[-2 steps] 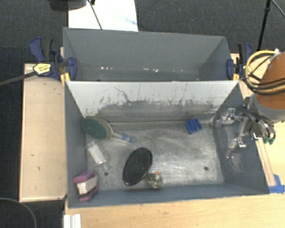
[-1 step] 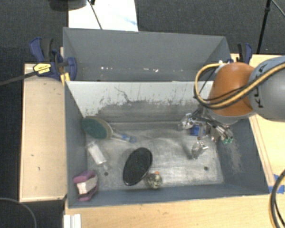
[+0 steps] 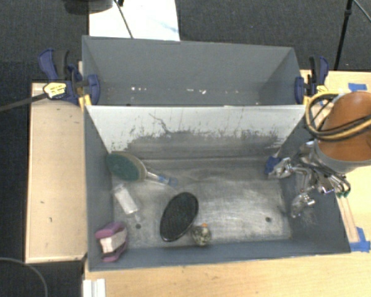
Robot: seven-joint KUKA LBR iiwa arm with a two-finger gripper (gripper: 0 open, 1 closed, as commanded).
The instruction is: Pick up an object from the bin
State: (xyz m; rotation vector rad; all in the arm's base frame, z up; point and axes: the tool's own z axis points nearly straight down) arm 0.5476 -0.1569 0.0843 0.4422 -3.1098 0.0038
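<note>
My gripper (image 3: 288, 190) hangs over the right end of the bin, close to the right wall, above bare floor. Its two fingers stand apart and open, with nothing between them. The nearest loose thing is a small round brownish-green object (image 3: 201, 234) by the front wall, well to the gripper's left. Beside that lies a black oval brush head (image 3: 178, 216), flat on the floor.
Further left lie a green round brush with a clear handle (image 3: 128, 167), a small clear bottle (image 3: 125, 200) and a pink-purple piece (image 3: 112, 239) in the front left corner. The arm's orange cover and cables sit over the right rim.
</note>
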